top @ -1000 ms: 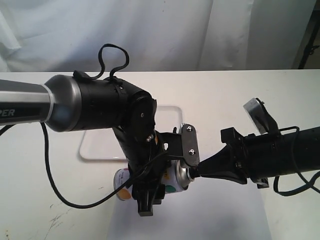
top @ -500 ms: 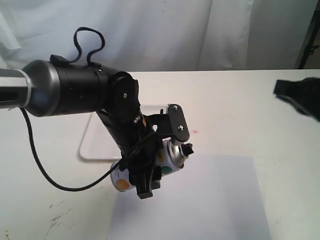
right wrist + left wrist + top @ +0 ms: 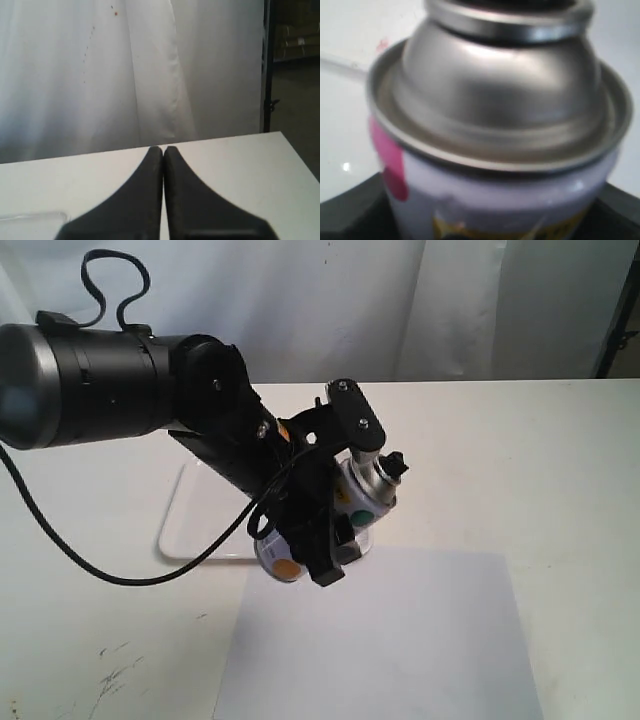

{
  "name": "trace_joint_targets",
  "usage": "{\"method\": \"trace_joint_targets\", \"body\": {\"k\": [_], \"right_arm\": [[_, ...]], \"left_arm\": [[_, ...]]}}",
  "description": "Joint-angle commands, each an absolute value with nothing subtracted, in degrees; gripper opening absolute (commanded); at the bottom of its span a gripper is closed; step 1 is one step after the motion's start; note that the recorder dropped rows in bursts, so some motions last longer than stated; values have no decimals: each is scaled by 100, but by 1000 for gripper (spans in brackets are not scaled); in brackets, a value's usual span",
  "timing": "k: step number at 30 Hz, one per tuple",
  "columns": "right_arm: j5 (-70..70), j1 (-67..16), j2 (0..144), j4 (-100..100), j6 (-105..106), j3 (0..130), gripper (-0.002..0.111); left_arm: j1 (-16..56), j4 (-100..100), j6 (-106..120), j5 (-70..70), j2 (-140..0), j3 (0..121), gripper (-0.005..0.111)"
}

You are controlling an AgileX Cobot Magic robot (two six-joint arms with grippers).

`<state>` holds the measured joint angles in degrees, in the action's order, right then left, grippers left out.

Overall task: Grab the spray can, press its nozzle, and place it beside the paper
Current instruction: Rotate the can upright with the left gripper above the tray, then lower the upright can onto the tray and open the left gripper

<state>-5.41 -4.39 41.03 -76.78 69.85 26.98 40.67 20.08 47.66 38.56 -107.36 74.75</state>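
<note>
Well, the L gripper (image 3: 345,498) has its jaws clamped tight round the spray can (image 3: 362,508), one jaw on each side of the white dotty body, & it holds the can up in the air, off the worktop (image 3: 540,460). The can leans, w/ its silver top & the little black nozzle (image 3: 397,464) pointing up & to the right. It hangs about where the near edge of the white tray (image 3: 185,530) meets the far left corner of the paper (image 3: 400,640). The R gripper (image 3: 163,170) isn't in the wide view at all. Its own camera shows its jaws shut together w/ nothing between them, pointing at the white curtain (image 3: 100,75), w/ no can in sight. So I think the job now is the putting-down bit. To do it well, first turn the can straight up so its bottom faces the worktop. Then move it sideways to a bare bit of worktop just beside the paper, not on the paper & not in the tray. Go down slow till the bottom sits flat. Only then open the jaws, & pull them away straight so they don't bump it. It's round, so if it's let go while leaning it'd prob tip over & roll.
</note>
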Motion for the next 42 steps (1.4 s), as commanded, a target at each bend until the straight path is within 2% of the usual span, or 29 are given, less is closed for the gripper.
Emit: {"method": "trace_joint_targets", "body": {"k": [1,6,10,16,22,30,35,42], "right_arm": [[-280,-398,3109,-7455,7070,2096,0],[-263,-398,2380,-7339,7070,1477,0],[0,-398,2179,-7350,6955,1216,0],[-117,-398,2176,-7532,6816,1052,0],[-99,-398,2176,-7737,6743,1052,0],[-122,-398,2176,-7737,6730,1052,0],[-122,-398,2176,-7737,6730,1052,0],[-137,-398,2176,-7737,6729,1052,0]], "left_arm": [[4054,2485,4944,3290,-10597,7543,0],[3892,3462,5475,2882,-10597,7543,0],[3343,4895,6390,3015,-10597,7543,0],[2545,7841,8969,3819,-10597,7543,0],[2112,8493,10114,4008,-10659,7543,0],[1557,9358,11095,5023,-11196,7543,0],[1431,9995,11990,5298,-11691,7543,0],[1410,9995,11990,5265,-12373,7767,0]]}}
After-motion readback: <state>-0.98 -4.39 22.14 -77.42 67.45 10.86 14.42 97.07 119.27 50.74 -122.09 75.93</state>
